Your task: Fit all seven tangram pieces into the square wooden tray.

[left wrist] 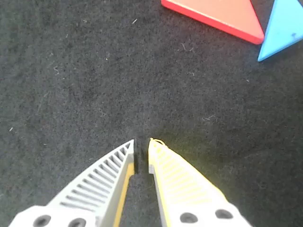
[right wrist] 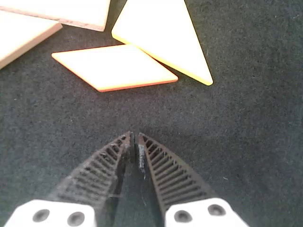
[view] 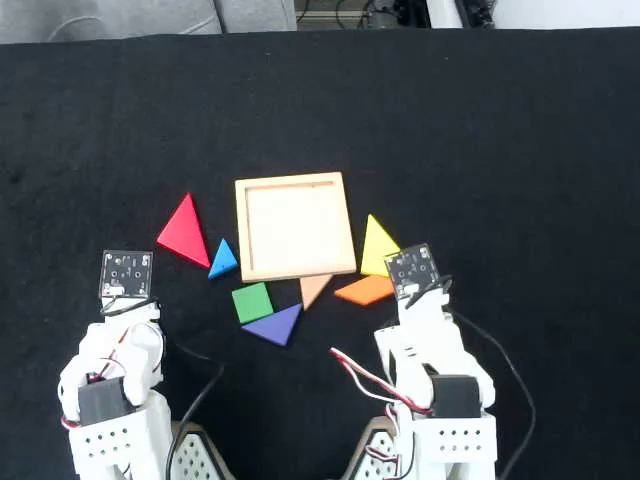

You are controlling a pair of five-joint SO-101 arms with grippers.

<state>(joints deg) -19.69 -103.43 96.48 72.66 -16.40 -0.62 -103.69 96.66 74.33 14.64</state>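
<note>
The square wooden tray (view: 294, 262) lies empty mid-table. Left of it are a red triangle (view: 183, 232) and a small blue triangle (view: 222, 259); in front lie a green square (view: 252, 302), a purple triangle (view: 275, 324) and a pale wooden triangle (view: 314, 289). On the tray's right sit a yellow triangle (view: 377, 244) and an orange parallelogram (view: 364, 290). My left gripper (left wrist: 141, 143) is slightly open over bare cloth, short of the red triangle (left wrist: 215, 16) and blue triangle (left wrist: 283, 27). My right gripper (right wrist: 134, 138) is shut, just short of the orange parallelogram (right wrist: 113, 66) and yellow triangle (right wrist: 163, 35).
Black cloth (view: 500, 150) covers the whole table, with wide free room behind and beside the tray. Both arm bases stand at the near edge, with cables (view: 360, 380) trailing between them. The tray's corner (right wrist: 71, 12) and the pale wooden triangle (right wrist: 19, 33) show in the right wrist view.
</note>
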